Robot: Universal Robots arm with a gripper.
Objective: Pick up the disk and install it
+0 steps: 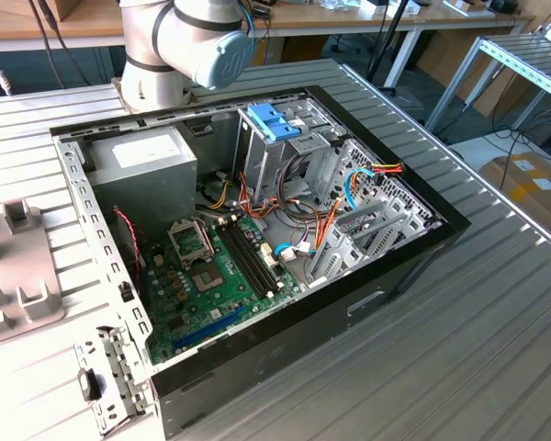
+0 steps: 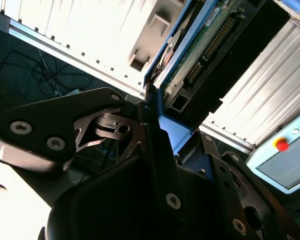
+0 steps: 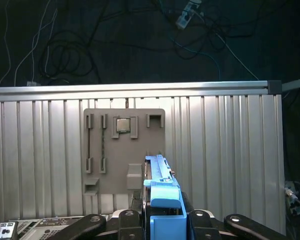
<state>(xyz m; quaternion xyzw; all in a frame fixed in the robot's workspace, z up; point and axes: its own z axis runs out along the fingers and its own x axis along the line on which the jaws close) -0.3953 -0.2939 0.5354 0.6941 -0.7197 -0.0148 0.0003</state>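
On table (image 1: 496, 349), open computer case (image 1: 285, 354) sits centre; arm (image 1: 184, 46) at its 11 o'clock and grey tray (image 1: 18, 276) at its 9 o'clock in the exterior view. Hand (image 3: 162, 212) clamped on the disk (image 3: 160, 172), long axis running straight out from the grip, tray beyond it. First wrist view: disk edge-on. Second wrist view: its circuit-board face.

You see the arm (image 1: 179, 41) just outside the computer case (image 1: 395, 266): smooth silver-grey tube sections, a pale blue round cap (image 1: 222, 50) on one joint, and thin dark and blue cables (image 1: 249, 20) beside that cap. Your gripper (image 3: 162, 202) is matt black throughout, made of flat linkage bars and angular plates. In the second wrist view, bright silver screws (image 2: 21, 127) sit in round recesses along those bars.
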